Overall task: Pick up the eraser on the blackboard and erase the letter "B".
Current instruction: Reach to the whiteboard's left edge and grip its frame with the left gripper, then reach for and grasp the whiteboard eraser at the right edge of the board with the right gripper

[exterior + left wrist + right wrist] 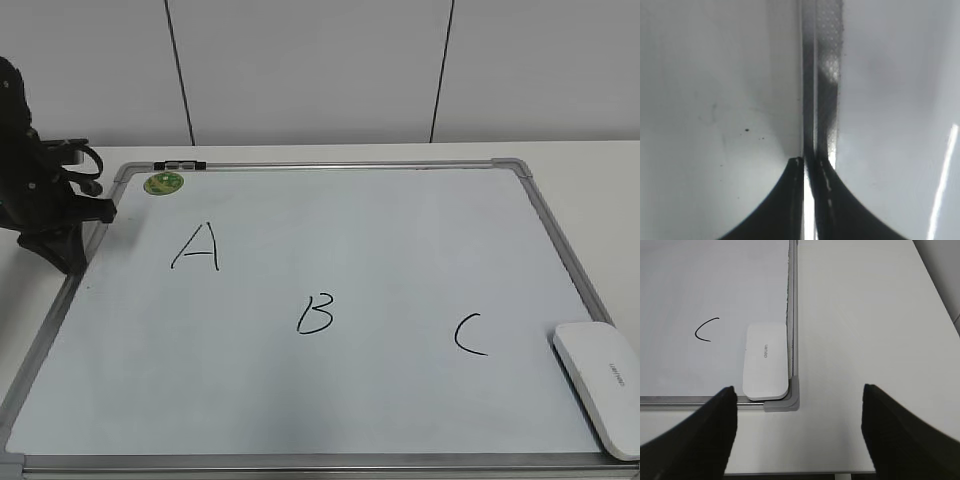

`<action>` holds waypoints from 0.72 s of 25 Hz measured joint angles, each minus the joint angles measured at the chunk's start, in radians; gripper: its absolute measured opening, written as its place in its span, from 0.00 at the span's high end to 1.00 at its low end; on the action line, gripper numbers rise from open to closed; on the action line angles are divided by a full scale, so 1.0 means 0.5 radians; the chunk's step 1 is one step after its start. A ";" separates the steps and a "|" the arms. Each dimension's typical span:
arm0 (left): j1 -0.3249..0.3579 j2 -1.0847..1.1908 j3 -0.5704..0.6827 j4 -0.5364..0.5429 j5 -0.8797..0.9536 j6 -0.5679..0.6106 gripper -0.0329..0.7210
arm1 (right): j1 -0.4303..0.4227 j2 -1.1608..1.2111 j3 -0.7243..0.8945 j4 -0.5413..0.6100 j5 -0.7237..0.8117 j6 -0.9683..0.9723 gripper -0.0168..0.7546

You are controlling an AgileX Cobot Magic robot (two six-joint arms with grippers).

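A white worktop [600, 180] holds the blackboard [350, 230], with a pale panelled wall behind. Black letters A [197, 247], the letter "B" [315, 313] and C [470, 334] run across the board. The eraser [603, 385] lies in the lower right corner, with small grey lettering, maybe "deuen". A green magnet [163, 183] sits upper left. The left tool [810, 167] is pinched on the board's frame edge. The right tool [797, 430] gapes wide, holding nothing.

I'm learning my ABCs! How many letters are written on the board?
3. The letter A at upper left, the letter "B" in the middle, the letter C at right, near the eraser.
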 joint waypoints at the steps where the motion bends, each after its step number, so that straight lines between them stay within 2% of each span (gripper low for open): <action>1: 0.000 0.000 0.000 -0.004 0.000 0.000 0.93 | 0.000 0.000 0.000 0.000 0.000 0.000 0.24; 14: 0.000 0.000 -0.003 -0.005 0.004 0.000 0.93 | 0.000 0.000 0.000 -0.027 0.000 0.000 0.24; 18: 0.000 0.000 -0.003 -0.005 0.004 0.000 0.93 | 0.000 0.157 -0.052 -0.051 -0.116 0.000 0.24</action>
